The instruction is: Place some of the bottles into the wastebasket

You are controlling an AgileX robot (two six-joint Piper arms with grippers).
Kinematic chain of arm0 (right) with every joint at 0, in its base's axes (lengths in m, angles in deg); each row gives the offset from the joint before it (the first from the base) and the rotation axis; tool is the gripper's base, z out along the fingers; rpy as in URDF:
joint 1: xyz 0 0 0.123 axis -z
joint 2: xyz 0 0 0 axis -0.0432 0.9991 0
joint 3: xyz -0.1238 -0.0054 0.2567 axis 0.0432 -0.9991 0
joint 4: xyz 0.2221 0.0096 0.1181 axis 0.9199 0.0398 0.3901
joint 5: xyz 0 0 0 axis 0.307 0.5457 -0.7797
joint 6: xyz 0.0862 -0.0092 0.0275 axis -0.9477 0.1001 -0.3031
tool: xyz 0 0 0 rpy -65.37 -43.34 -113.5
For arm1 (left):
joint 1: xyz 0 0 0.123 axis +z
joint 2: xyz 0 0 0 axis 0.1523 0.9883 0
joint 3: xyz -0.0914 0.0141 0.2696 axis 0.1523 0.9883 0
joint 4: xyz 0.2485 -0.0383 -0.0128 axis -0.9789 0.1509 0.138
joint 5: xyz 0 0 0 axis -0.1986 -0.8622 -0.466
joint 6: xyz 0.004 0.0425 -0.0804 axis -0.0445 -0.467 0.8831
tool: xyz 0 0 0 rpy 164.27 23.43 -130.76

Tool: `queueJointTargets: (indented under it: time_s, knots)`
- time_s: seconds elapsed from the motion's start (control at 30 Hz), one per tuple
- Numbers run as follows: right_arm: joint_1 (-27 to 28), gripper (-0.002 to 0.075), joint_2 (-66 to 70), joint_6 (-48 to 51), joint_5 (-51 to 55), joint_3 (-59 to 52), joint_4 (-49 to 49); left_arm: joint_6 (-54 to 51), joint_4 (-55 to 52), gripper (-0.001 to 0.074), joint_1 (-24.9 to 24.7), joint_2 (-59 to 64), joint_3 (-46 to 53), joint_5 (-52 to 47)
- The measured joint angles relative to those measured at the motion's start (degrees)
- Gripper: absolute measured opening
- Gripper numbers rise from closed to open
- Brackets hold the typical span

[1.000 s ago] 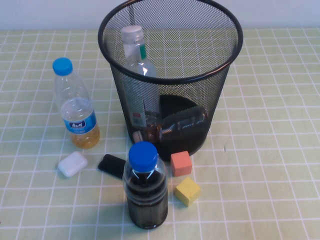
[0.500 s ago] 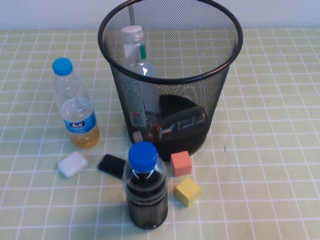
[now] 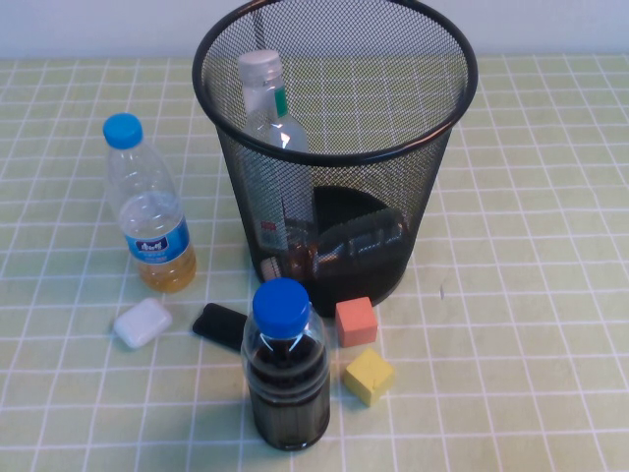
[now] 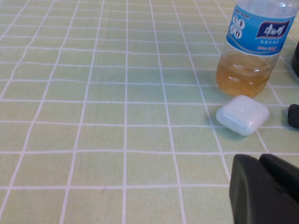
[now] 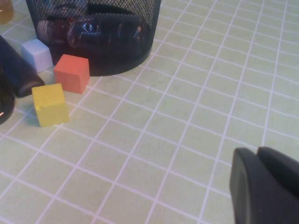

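Green checked tablecloth (image 3: 531,295), pale wall (image 3: 98,25)

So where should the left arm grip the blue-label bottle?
Around its clear body above the label, coming level from the robot's left: the blue-label bottle stands upright, with the wastebasket on its right and a white case by its base. The left pincer is held above the table in front of that case; the right pincer is held higher, right of the wastebasket.

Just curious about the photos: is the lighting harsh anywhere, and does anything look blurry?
High view: soft even light, a small glint on the taller bottle inside the wastebasket. Left wrist view: left claw is a dark blur. Right wrist view: right claw likewise.
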State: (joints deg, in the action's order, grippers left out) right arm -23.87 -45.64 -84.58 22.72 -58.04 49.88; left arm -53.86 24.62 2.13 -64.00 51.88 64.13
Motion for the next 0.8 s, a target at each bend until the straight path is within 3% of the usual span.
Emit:
queueJointTargets:
  time_s: [0.2, 0.33, 0.47, 0.67, 0.8]
  knots:
    - [0.00, -0.0008, 0.00, 0.00, 0.00, 0.00, 0.00, 0.00, 0.00, -0.0002, 0.00, 0.00, 0.00, 0.00]
    - [3.07, -0.0008, -0.44, 0.00, 0.00, 0.00, -1.07, 0.09, 0.00, -0.0002, 0.00, 0.00, 0.00, 0.00]
    - [9.78, -0.0008, -2.40, -1.45, -1.59, -0.81, -5.49, 0.09, 0.00, -0.0002, 0.00, 0.00, 0.00, 0.00]
    - [21.00, -0.0008, -9.33, -7.06, -8.73, -6.53, -4.55, 0.09, 0.00, -0.0002, 0.00, 0.00, 0.00, 0.00]
    - [25.66, -0.0008, -11.31, -9.27, -10.06, -11.92, -4.46, 0.09, 0.00, -0.0002, 0.00, 0.00, 0.00, 0.00]
